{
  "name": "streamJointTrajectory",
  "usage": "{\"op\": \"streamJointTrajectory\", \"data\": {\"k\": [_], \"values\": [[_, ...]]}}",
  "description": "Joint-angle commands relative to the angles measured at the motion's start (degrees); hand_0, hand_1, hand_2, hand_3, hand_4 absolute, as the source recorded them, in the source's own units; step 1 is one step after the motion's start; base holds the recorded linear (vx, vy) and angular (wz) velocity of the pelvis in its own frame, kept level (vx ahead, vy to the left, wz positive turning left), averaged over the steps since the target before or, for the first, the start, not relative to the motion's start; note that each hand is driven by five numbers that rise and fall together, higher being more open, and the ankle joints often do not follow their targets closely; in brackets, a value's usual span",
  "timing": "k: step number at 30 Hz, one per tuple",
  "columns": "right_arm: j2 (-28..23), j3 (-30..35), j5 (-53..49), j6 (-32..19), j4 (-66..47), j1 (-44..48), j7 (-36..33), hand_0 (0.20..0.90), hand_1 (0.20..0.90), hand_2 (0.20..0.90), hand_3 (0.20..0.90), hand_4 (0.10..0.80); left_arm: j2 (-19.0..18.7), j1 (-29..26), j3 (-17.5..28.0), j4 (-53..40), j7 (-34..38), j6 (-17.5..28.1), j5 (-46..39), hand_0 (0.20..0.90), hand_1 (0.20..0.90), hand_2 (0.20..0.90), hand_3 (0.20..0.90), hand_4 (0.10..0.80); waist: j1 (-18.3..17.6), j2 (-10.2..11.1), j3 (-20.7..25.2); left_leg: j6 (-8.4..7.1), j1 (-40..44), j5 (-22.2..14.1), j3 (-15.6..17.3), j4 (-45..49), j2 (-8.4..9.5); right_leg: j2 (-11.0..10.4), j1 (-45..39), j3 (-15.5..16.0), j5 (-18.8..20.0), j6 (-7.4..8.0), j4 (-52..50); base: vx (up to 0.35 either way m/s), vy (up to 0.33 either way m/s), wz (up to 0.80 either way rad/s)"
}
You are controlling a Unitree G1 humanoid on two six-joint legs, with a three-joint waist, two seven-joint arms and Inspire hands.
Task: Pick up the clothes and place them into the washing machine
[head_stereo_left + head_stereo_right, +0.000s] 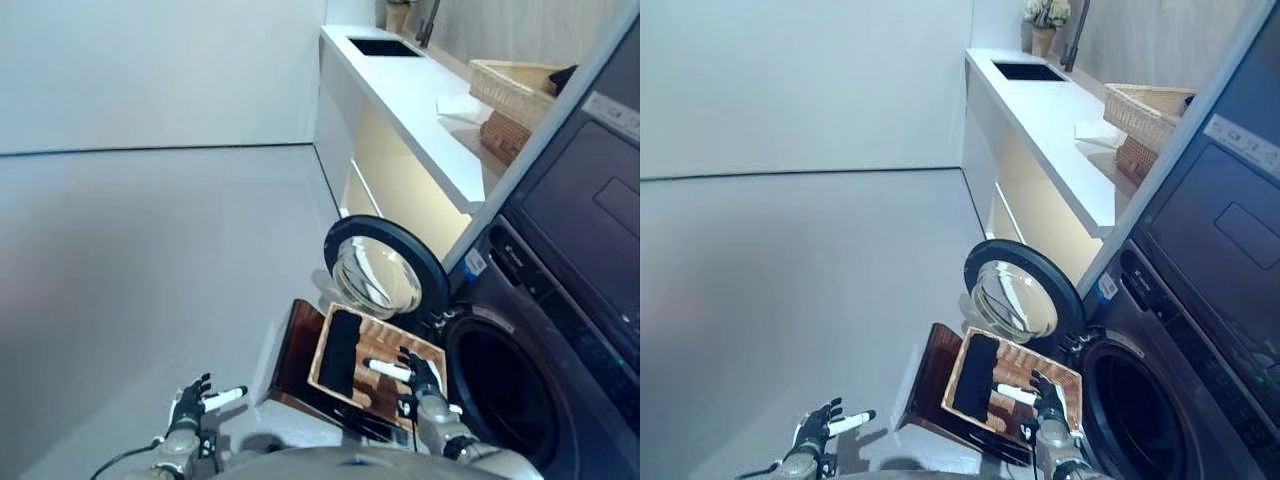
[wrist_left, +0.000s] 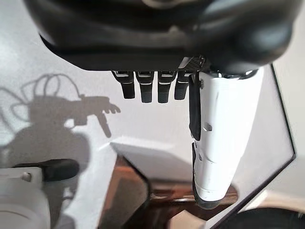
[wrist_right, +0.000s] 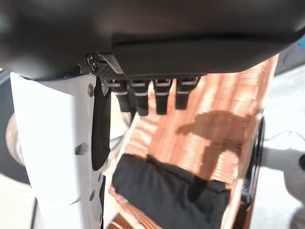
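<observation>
Inside the wicker basket [image 1: 385, 375], against its wall farthest from the washing machine [image 1: 560, 330], lies the black garment [image 1: 340, 350], a folded strip whose long axis runs along that wall, from the robot's side toward the open round door [image 1: 385, 268]. The rest of the basket floor, on the machine's side of the cloth, shows bare weave. The basket sits on a dark brown wooden stand [image 1: 295, 350] on the grey floor [image 1: 150, 260], just beside the machine, with the dark drum opening [image 1: 500, 385] next to it and the glass door swung out beyond its far end. The right hand [image 1: 415, 375] hovers over the bare part of the basket, between the garment and the drum; its fingers [image 3: 155, 98] hang straight and released, grasping nothing, with the white-covered thumb [image 1: 385, 369] pointing across toward the cloth. In the right wrist view the garment lies past and below the fingertips, apart from them, so I judge the coming reach must go down and sideways away from the machine, and the fingers would do best to close across the strip's short width. The left hand [image 1: 190, 405] shows well clear of the basket, over the floor on the far side of the stand from the machine; its fingers [image 2: 150, 88] are likewise loose and empty. It is plainly the farther hand, so the right one is better placed for the pick. Beyond the machine a white surface [image 1: 420, 100] carries a second woven basket [image 1: 515, 85].
</observation>
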State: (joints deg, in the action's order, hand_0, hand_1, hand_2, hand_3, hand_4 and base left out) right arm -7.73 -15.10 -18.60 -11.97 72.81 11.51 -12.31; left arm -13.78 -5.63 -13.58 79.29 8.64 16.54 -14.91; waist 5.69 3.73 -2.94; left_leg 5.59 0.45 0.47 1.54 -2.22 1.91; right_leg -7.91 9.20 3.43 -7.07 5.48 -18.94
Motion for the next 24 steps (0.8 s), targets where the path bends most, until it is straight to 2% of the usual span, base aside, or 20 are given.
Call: {"op": "streamJointTrajectory", "data": {"k": [1, 2, 3, 4, 7, 10, 12, 18, 24], "values": [[-1.42, 0.09, 0.61, -1.04, -1.57, 5.97, -0.97, 0.9, 0.9, 0.9, 0.9, 0.8, -2.08, -3.86, 0.84, -1.31, 1.34, 3.12, -1.88, 0.9, 0.9, 0.9, 0.9, 0.8, 0.41, -0.95, 1.01, -4.67, -3.37, -1.12, -3.6, 2.42, 0.35, -2.67, -1.35, 0.34, 9.05, 0.38, 9.35, 0.119, -0.047, -0.06], [-1.88, 0.44, 0.71, -0.91, -0.89, 6.59, -1.17, 0.9, 0.9, 0.9, 0.9, 0.8, -1.82, -3.88, 0.84, -1.79, 1.41, 3.19, -2.01, 0.9, 0.9, 0.9, 0.9, 0.8, 0.86, -0.64, 0.73, -4.76, -3.26, -1.1, -3.7, 1.85, 0.61, -2.43, -1.69, 0.17, 9.27, 0.54, 10.55, 0.07, -0.032, 0.11], [-1.86, 0.81, 0.56, -0.58, 0.05, 7.49, -1.62, 0.9, 0.9, 0.9, 0.9, 0.8, -1.61, -3.68, 1.16, -1.95, 1.56, 3.45, -2.78, 0.9, 0.9, 0.9, 0.9, 0.8, 1.67, -0.4, 0.44, -5.08, -3.38, -1.04, -3.41, 1.05, 0.57, -3.5, -1.65, 2.4, 10.5, 1.06, 12.09, 0.038, -0.055, 0.27], [-2.05, 1.01, -0.04, -0.59, 0.37, 8.34, -1.9, 0.9, 0.9, 0.9, 0.9, 0.8, -1.29, -3.63, 1.23, -1.63, 1.48, 3.46, -3.39, 0.9, 0.9, 0.9, 0.9, 0.8, 1.77, -0.41, 0.23, -5.48, -3.91, -0.79, -3.6, 0.66, 0.54, -3.8, -1.72, 2.97, 10.83, 1.36, 13.11, -0.013, -0.063, 0.28], [-2.33, 1.17, -0.65, -0.66, 1.28, 11.1, -3.6, 0.9, 0.9, 0.9, 0.9, 0.8, -0.45, -4.15, 0.62, -0.92, 1.76, 3.56, -4.15, 0.9, 0.9, 0.9, 0.9, 0.8, 2.93, -0.66, -1.9, -6.16, -7.45, -0.37, -4.32, 1.25, 0.54, -4.1, -1.29, 4.98, 10.93, 1.37, 15.07, -0.093, -0.065, 0.47], [-3.06, 2.87, -3.04, -1.63, 1.69, 13.43, -5.91, 0.9, 0.9, 0.9, 0.9, 0.8, 0.28, -5.28, -1.12, -0.8, 2.33, 4.15, -4.49, 0.9, 0.9, 0.9, 0.9, 0.8, 3.86, -2.2, -5.29, -7.08, -13.66, 1.36, -5.29, 3.29, 1.12, -5.35, 0.51, 8.81, 11.2, 1.5, 15.33, -0.217, -0.03, 0.61], [-3.6, 3.21, -4.02, -1.91, 2.14, 14.87, -6.81, 0.9, 0.9, 0.9, 0.9, 0.8, 0.87, -5.38, -1.78, -1.08, 2.34, 4.39, -4.82, 0.9, 0.9, 0.9, 0.9, 0.8, 3.77, -3.22, -5.93, -7.21, -16.41, 2.0, -6.39, 3.83, 1.46, -6.0, 2.25, 10.51, 11.0, 1.58, 14.51, -0.134, 0.023, 0.76], [-5.83, 4.23, -7.59, -2.89, 3.44, 23.41, -8.88, 0.9, 0.9, 0.9, 0.9, 0.8, 0.86, -6.6, -3.0, -3.68, 3.41, 6.08, -6.67, 0.9, 0.9, 0.9, 0.9, 0.8, 4.88, -6.13, -10.21, -6.5, -23.32, 1.26, -5.35, 8.31, 2.53, -7.43, 9.41, 8.19, 10.89, 1.17, 10.39, -0.065, 0.088, 0.05], [-7.55, 6.0, -11.25, -4.31, 6.01, 28.45, -11.52, 0.9, 0.9, 0.9, 0.9, 0.8, 0.85, -6.43, -4.11, -10.22, 3.89, 8.59, -8.41, 0.9, 0.9, 0.9, 0.9, 0.8, 6.53, -7.21, -11.97, -6.52, -27.99, -0.26, -4.83, 11.97, 3.17, -7.27, 12.56, 7.26, 10.17, 0.78, 9.43, -0.003, 0.02, 0.0]]}}
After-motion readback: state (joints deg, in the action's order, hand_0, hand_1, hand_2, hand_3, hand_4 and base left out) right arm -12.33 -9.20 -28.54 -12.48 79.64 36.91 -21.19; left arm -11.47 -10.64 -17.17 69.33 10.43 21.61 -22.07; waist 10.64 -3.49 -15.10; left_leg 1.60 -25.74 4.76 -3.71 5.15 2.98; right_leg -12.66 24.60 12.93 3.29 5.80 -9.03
